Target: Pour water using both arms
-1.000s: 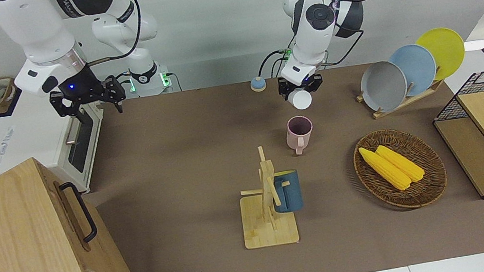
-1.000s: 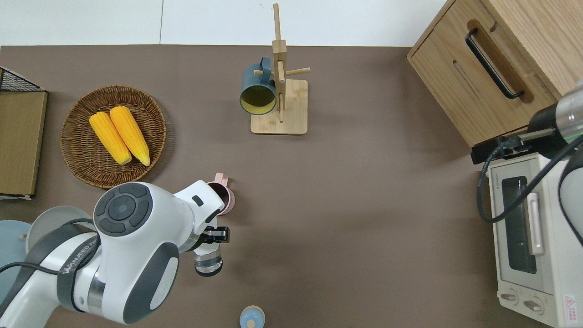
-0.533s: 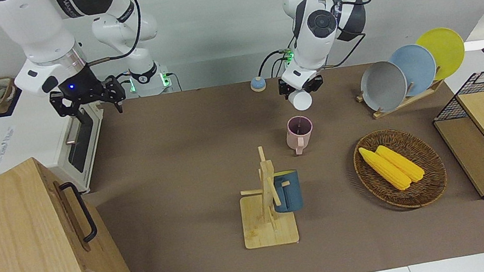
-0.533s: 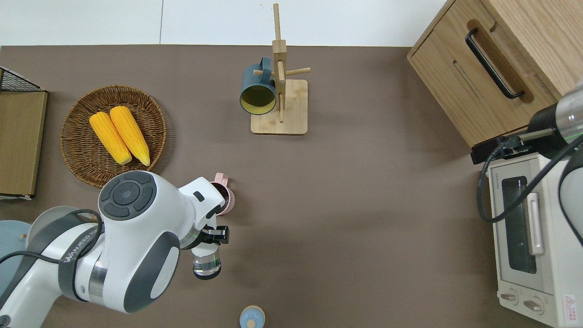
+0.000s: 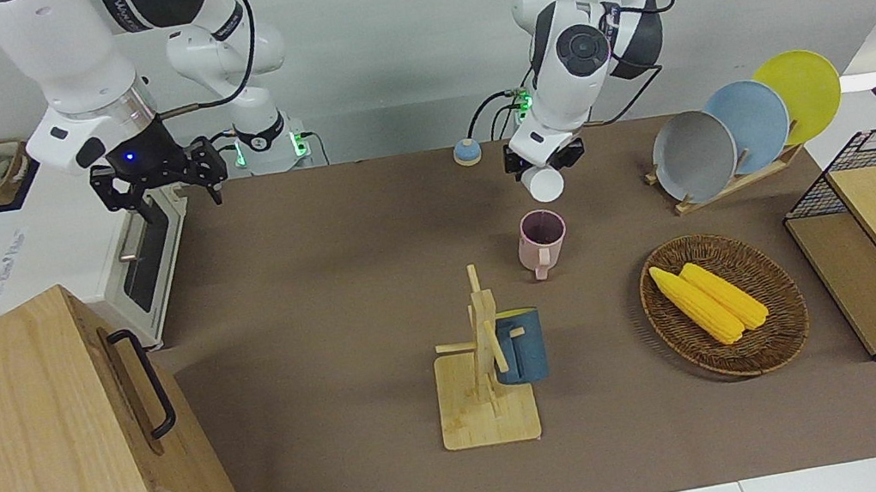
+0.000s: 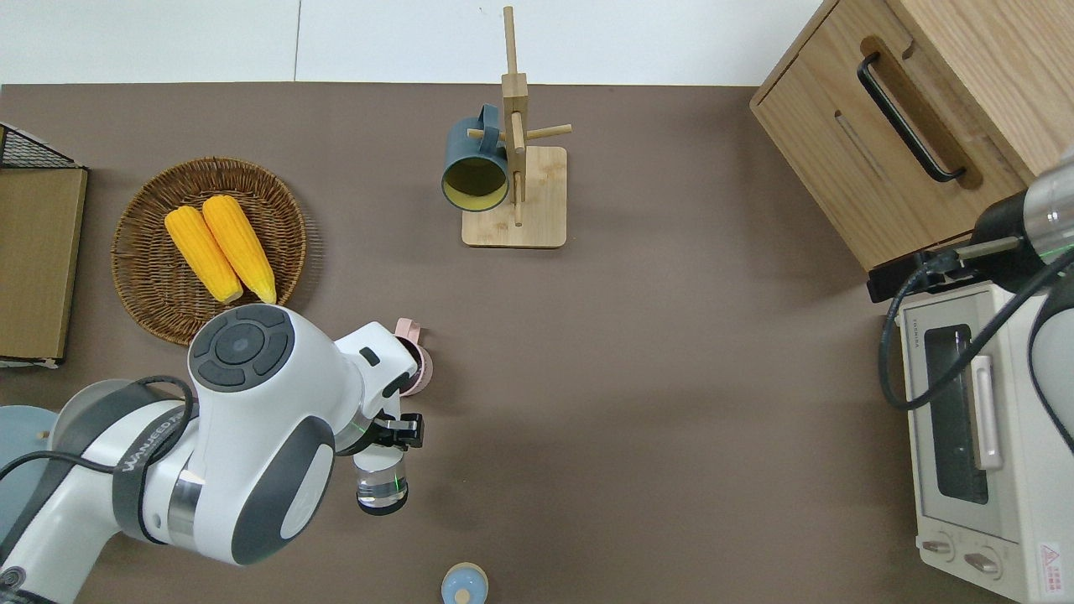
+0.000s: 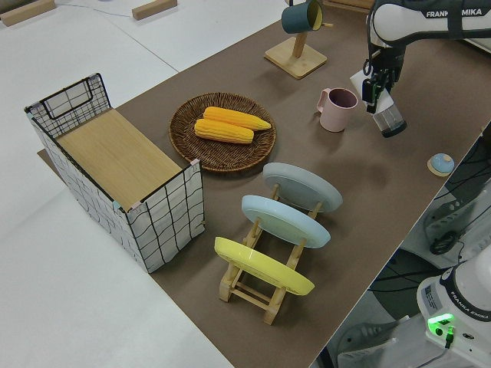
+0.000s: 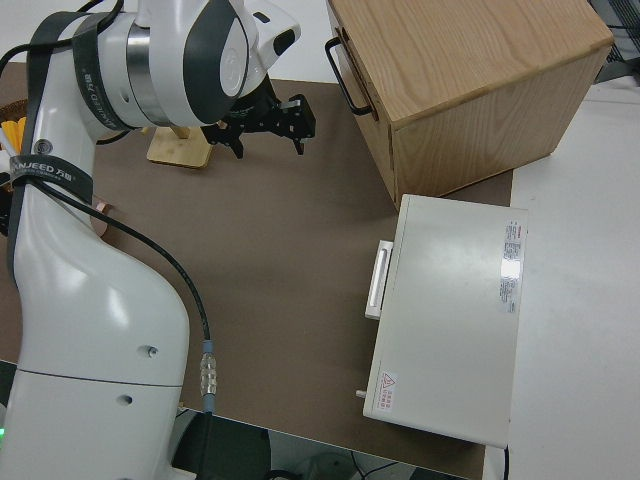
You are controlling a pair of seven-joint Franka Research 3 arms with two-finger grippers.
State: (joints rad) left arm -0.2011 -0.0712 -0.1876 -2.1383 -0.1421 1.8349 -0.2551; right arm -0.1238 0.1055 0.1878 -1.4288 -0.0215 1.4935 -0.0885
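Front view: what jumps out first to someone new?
The left end effector holds a clear bottle tilted, nearer to the robots than the pink mug standing mid-table. Bright yellow corn lies in a wicker basket toward the left arm's end. The right arm is parked.

the mug stand (image 6: 514, 228) sits near the table's (image 6: 671, 377) edge farthest from the robots, a mug (image 6: 475, 164) hung on it. the basket (image 6: 134, 260) — two corn cobs (image 6: 220, 249) in it — lies toward the left arm's end; the plate rack (image 5: 729, 187) is nearer the robots. a cup (image 5: 541, 241) stands mid-table. the wooden box (image 6: 940, 109) fills the corner at the right arm's end — the oven (image 6: 977, 436) is beside it, nearer the robots.
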